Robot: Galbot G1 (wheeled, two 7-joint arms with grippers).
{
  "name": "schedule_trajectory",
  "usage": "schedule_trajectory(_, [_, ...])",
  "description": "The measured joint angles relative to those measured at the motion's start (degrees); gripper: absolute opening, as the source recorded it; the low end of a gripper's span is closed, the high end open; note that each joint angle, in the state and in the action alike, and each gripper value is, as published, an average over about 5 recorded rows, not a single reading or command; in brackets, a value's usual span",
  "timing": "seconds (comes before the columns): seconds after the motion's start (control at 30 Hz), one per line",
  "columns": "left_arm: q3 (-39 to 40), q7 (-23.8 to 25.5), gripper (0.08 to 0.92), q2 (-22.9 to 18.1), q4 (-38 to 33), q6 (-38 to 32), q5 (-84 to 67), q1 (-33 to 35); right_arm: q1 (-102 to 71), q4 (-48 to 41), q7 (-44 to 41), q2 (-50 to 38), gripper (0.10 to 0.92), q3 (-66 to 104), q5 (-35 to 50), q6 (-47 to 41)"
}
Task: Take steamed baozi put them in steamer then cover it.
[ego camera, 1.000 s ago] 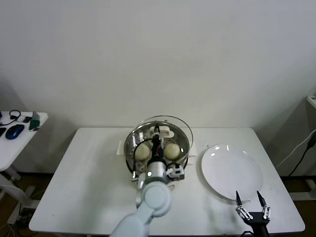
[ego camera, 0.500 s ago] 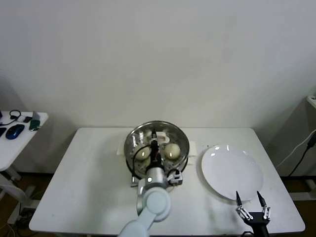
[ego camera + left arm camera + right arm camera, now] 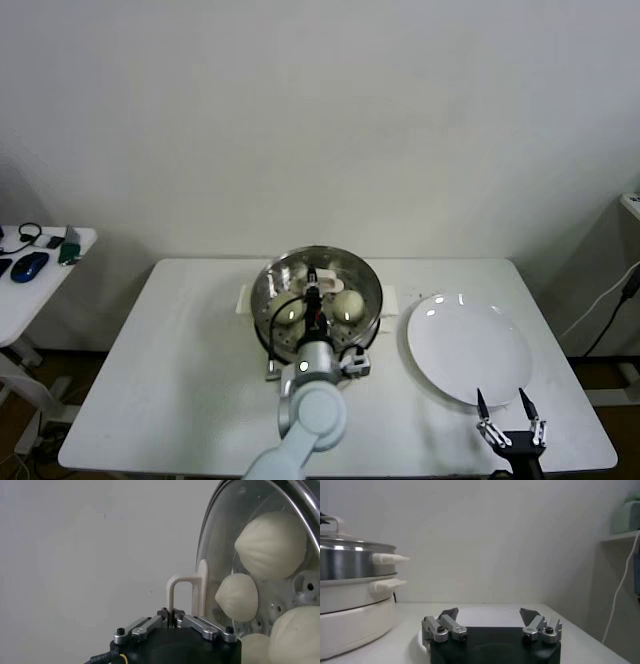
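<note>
The steamer (image 3: pixel 374 303) stands at the table's middle back on its white base (image 3: pixel 350 615). The clear glass cover (image 3: pixel 300 271) lies on it. Through the glass I see several cream-white baozi (image 3: pixel 347 304) inside, also in the left wrist view (image 3: pixel 271 545). My left gripper (image 3: pixel 313 288) is above the steamer's middle, shut on the cover's white handle (image 3: pixel 186 592); the fingers pinch the handle's thin bar. My right gripper (image 3: pixel 508 409) is open and empty near the table's front right edge, and shows in the right wrist view (image 3: pixel 490 616).
An empty flat white plate (image 3: pixel 468 346) lies right of the steamer, just beyond my right gripper. A small side table (image 3: pixel 30 290) with a mouse and small items stands far left. The steamer's side handles (image 3: pixel 390 558) stick out to its left and right.
The cover was tilted and raised over the steamer a second ago. My left gripper has lowered it, and it now sits level on the steamer. The right arm has not moved.
</note>
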Motion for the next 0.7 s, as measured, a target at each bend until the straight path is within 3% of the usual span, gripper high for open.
schedule_trajectory(0.3, [0.2,-0.2,0.154,0.2,0.0,-0.2,-0.7,0.1,0.1,-0.2,-0.6,0.0,0.823,-0.1,0.0,0.0])
schedule_trajectory(0.7, [1.3,1.4,0.471,2.0,-3.3,0.2,-3.7,0.3,0.6,0.3,-0.5,-0.1,0.823,-0.3,0.4,-1.3])
